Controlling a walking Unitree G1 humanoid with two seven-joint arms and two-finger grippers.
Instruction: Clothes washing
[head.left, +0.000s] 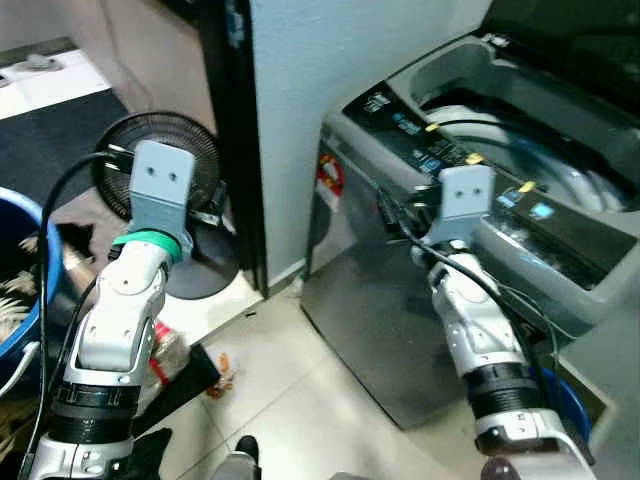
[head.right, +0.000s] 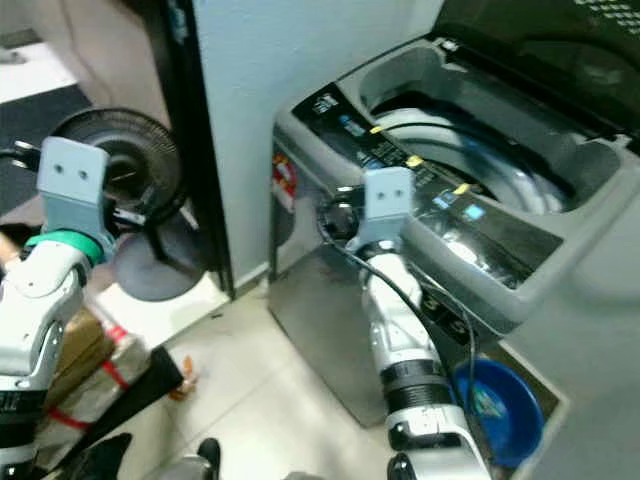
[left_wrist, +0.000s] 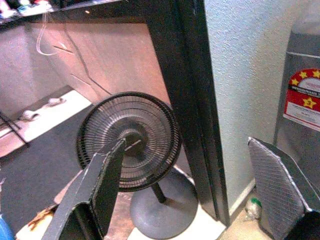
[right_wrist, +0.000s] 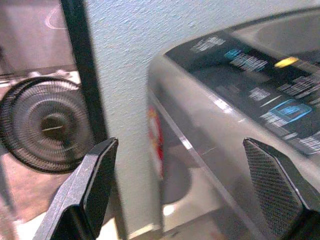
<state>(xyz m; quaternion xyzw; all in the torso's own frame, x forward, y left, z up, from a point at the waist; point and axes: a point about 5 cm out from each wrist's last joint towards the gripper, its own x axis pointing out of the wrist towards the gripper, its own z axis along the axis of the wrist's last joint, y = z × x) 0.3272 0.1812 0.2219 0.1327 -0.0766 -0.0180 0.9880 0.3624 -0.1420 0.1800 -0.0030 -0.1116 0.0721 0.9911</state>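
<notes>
A grey top-loading washing machine (head.left: 380, 320) stands at the right with its lid up and its steel drum (head.left: 530, 160) showing. Its dark control panel (head.left: 450, 155) runs along the front rim. My right arm (head.left: 470, 310) reaches up to that panel's left end; my right gripper (right_wrist: 180, 142) is open, holding nothing, in front of the machine's corner. My left arm (head.left: 125, 300) is raised at the left, and my left gripper (left_wrist: 186, 145) is open and empty, pointing at a fan (left_wrist: 127, 140). A blue basket (head.left: 35, 250) with patterned clothes sits at the far left.
The black floor fan (head.left: 165, 160) stands by a black door frame (head.left: 235, 130) and a white wall. A red-and-white bag (head.left: 165, 350) and dark items lie on the tiled floor. A blue bowl (head.right: 490, 400) sits low beside the machine's right front.
</notes>
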